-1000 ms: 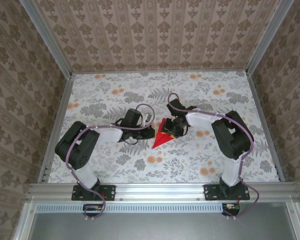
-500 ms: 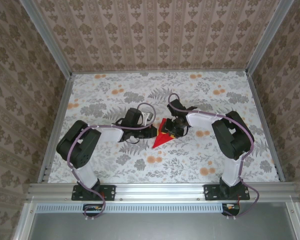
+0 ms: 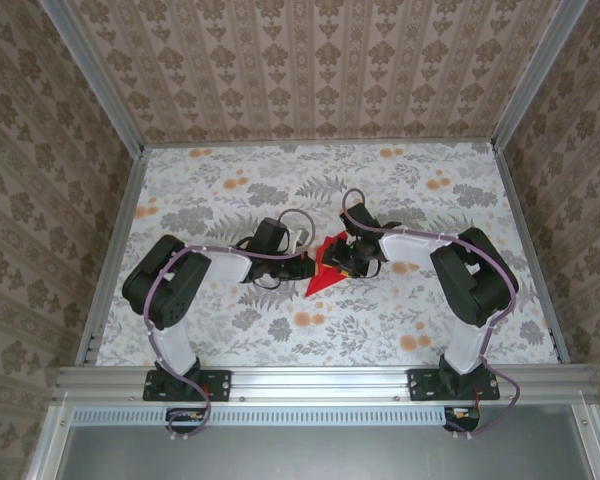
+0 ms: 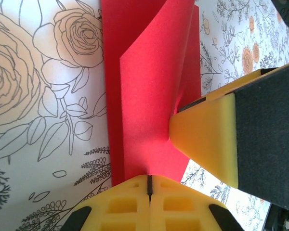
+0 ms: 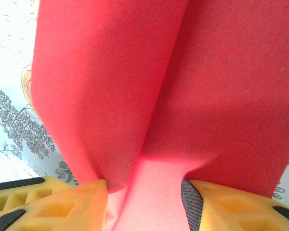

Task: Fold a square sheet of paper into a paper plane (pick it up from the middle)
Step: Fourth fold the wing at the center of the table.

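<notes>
We list: floral desk (image 3: 230, 190), papered walls (image 3: 310, 70); creased red paper plane (image 3: 321, 277), left pincer (image 4: 148, 181) clamping it, right pincer (image 5: 143, 188) half-open astride.

Wrist views: red paper (image 4: 144, 96) cut off at 12 o'clock, left claw (image 4: 148, 185) and right claw (image 5: 143, 188) cut off at 6 o'clock. Top view: paper's wide end partly hidden under right claw; folds too small to tell.
</notes>
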